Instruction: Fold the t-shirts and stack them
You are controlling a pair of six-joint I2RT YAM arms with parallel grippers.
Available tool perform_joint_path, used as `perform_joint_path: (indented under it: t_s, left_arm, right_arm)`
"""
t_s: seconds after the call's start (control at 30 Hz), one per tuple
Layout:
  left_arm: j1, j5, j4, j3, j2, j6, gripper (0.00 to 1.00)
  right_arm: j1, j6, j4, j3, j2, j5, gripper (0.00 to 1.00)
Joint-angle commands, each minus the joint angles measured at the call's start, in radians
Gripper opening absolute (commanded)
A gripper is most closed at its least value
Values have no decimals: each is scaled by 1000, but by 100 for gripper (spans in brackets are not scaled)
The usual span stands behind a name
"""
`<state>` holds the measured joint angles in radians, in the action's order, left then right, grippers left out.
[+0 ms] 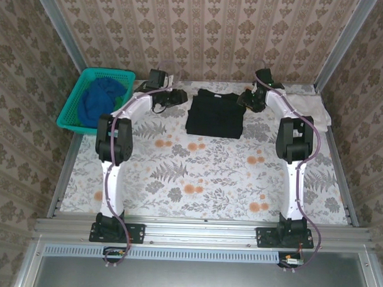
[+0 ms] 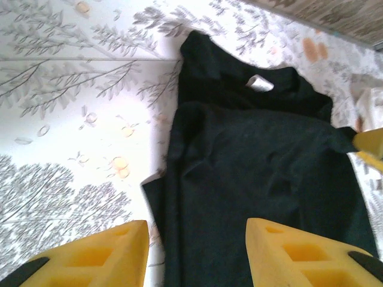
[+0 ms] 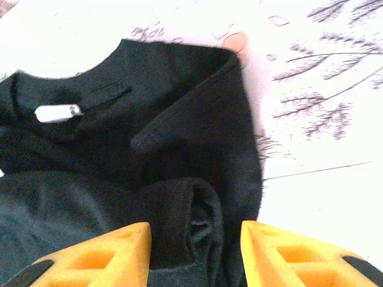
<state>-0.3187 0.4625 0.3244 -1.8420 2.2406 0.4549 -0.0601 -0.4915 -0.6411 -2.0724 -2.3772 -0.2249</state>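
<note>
You have three tees: one black tee [image 1: 213, 113] folded at the desk's [image 1: 196, 175] far centre, one blue tee [image 1: 98, 101] in the teal basket [image 1: 72, 109], one pale tee [image 1: 309, 108] far right. Left jaws and right jaws: both part open over the black tee, gripping nothing.

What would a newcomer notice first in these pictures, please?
A folded black t-shirt lies far-centre on the floral table, the left gripper and right gripper open at its sides. A teal basket holding a blue t-shirt sits far left; a pale t-shirt lies far right.
</note>
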Motion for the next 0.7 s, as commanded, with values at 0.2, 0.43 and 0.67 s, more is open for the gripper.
perform_joint_path:
  t_s: [0.2, 0.43, 0.67]
  left_arm:
    - [-113, -30, 34, -148, 130, -186, 44]
    - [-97, 26, 56, -578, 416, -37, 30]
    - [-76, 3, -29, -720, 567, 77, 32]
  right_arm:
    - [-126, 20, 240, 334, 283, 137, 43]
    - [-114, -12, 183, 142, 71, 44, 32]
    - [-27, -118, 285, -63, -142, -199, 42]
